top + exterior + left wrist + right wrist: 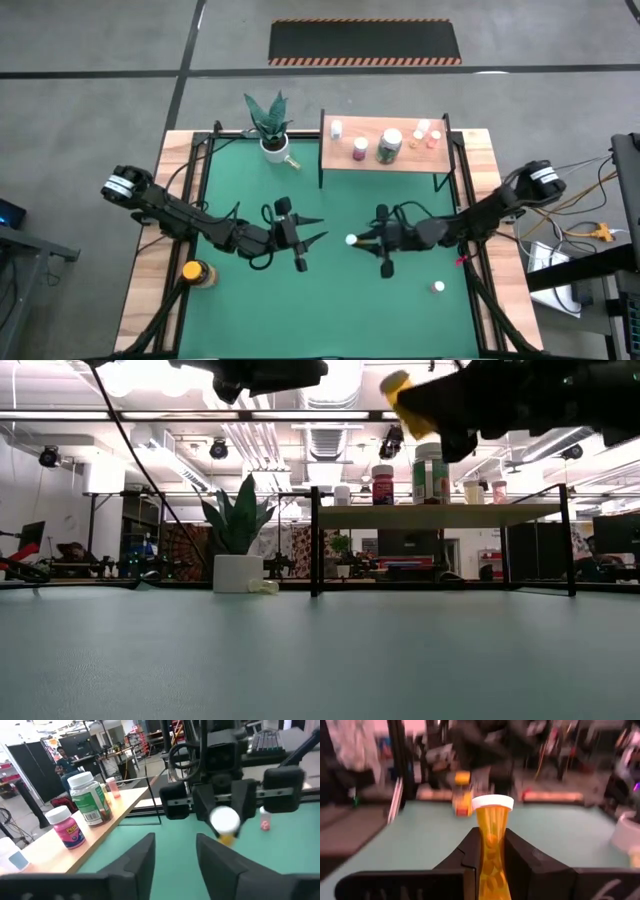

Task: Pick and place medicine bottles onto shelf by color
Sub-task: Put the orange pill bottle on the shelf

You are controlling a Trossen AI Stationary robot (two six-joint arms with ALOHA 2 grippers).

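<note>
The tabletop [212, 171] is light wood with a green mat [330, 300] over most of it. At the mat's far edge stands the shelf [400, 160], a pale board on thin black legs. On it are a pink bottle [360, 149], a larger green-labelled bottle [389, 146], a white one [336, 128] and several small ones [427, 133] near the right end. Beside the shelf, a white pot [273, 149] with a plant. An amber bottle [195, 272] with a yellow cap stands at the mat's left edge; a small white-capped bottle [438, 287] stands near the right.
</note>
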